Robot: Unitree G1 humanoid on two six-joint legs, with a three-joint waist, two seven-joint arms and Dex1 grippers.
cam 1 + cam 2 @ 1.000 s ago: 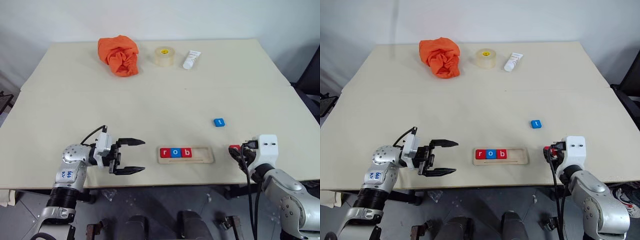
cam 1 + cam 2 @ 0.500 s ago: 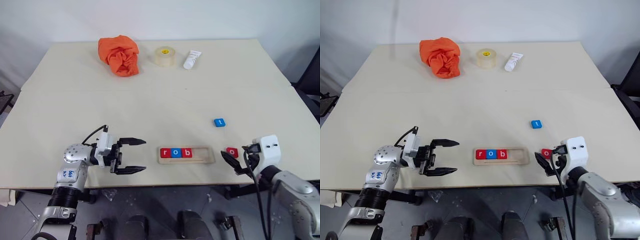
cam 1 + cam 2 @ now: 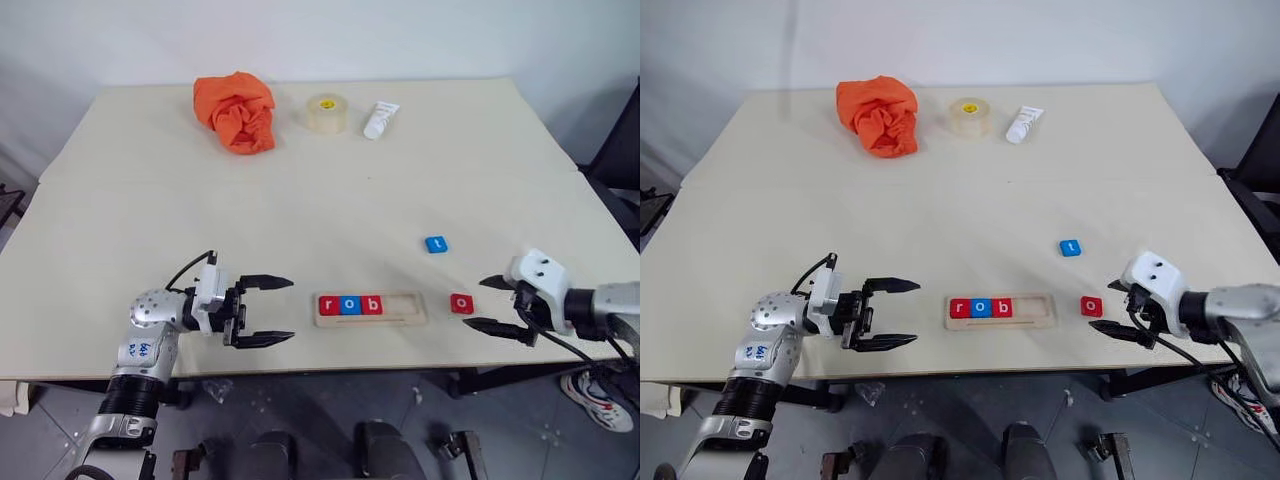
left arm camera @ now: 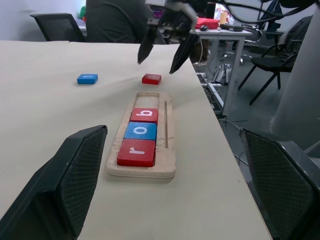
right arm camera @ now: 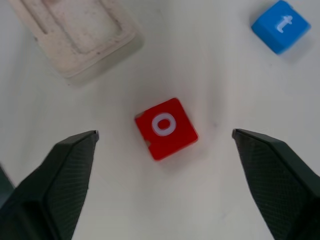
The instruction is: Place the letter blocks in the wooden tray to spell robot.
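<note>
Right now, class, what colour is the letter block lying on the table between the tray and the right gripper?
Red, with a white "o"; the right wrist view shows it best.

My left hand (image 3: 268,311) sits low at the near left, its forearm coming up from below and the wrist bent so the hand points level toward my right. Its two black fingers (image 3: 264,283) stand wide apart, one above the other, with nothing between them. My right hand (image 3: 503,306) reaches in from the far right, the arm stretched nearly sideways, white wrist housing uppermost, tipped down and aimed inward to my left. Its fingers (image 3: 500,327) are also spread wide and grip nothing.
</note>
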